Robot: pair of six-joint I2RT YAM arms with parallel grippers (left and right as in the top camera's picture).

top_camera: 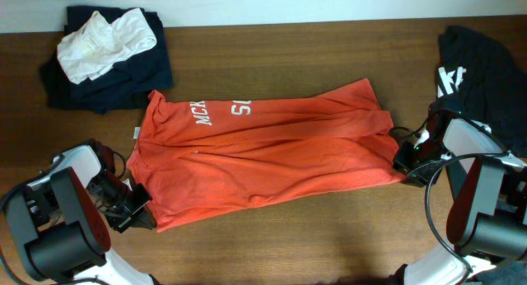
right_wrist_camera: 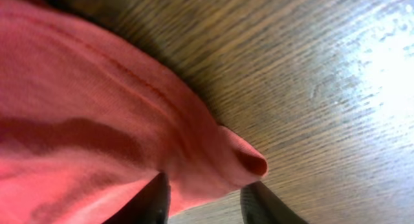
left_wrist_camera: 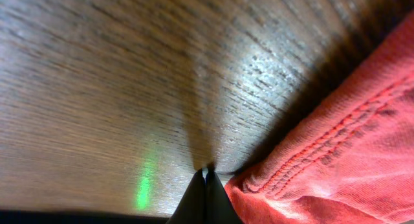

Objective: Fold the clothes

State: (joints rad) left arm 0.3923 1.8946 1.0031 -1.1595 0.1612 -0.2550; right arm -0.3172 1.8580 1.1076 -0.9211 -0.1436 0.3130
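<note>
An orange shirt (top_camera: pixel 263 153) with white lettering lies spread flat across the middle of the wooden table (top_camera: pixel 313 244). My left gripper (top_camera: pixel 140 212) sits at the shirt's front left corner. In the left wrist view its fingers (left_wrist_camera: pixel 206 175) are pressed together on the wood, with the shirt's hem (left_wrist_camera: pixel 336 166) just to their right and not between them. My right gripper (top_camera: pixel 403 163) is at the shirt's right edge. In the right wrist view its fingers (right_wrist_camera: pixel 204 193) are apart, with a fold of the orange fabric (right_wrist_camera: pixel 84 107) lying between them.
A pile of dark clothes (top_camera: pixel 123 79) with a white garment (top_camera: pixel 103 38) on top sits at the back left. A black garment with white print (top_camera: pixel 482 63) lies at the back right, close behind the right arm.
</note>
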